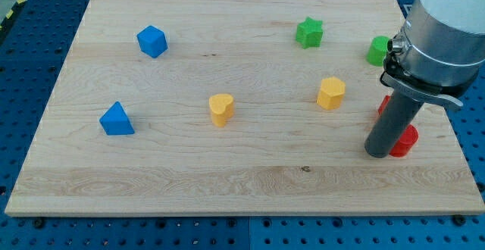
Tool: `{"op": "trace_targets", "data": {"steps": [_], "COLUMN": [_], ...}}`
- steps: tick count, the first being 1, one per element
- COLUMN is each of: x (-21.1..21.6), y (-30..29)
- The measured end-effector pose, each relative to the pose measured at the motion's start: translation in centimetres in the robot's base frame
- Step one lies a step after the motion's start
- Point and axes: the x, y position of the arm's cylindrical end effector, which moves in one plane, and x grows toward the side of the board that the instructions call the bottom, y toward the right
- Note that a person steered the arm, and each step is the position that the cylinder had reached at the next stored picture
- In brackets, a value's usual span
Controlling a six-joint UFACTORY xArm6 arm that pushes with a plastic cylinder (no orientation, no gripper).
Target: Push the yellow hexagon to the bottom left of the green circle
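Note:
The yellow hexagon (pixel 331 93) sits right of the board's middle. The green circle (pixel 377 51) is up and to the right of it, near the right edge, partly hidden behind the arm. My tip (pixel 377 152) rests on the board at the lower right, below and to the right of the yellow hexagon and well below the green circle. It stands right against a red block (pixel 405 141).
A green star (pixel 309 32) lies at the top, left of the green circle. A yellow heart (pixel 221 109) is near the middle. A blue cube (pixel 151 41) and a blue triangle (pixel 117 120) are at the left. Another red block (pixel 384 104) peeks out behind the rod.

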Motion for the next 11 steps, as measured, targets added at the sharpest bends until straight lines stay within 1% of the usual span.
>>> {"op": "trace_targets", "data": {"steps": [1,2,3,4,5,6,7,8,9,10,11], "x": [0.0,-1.8,-5.5,-8.2,-8.5,-8.5,-9.8,-11.4,-10.8,-10.4,-11.6], "y": [0.0,-2.4,-5.2,-7.3,-6.2,-7.3,-10.9,-10.9,-8.8,-3.8,-4.0]}}
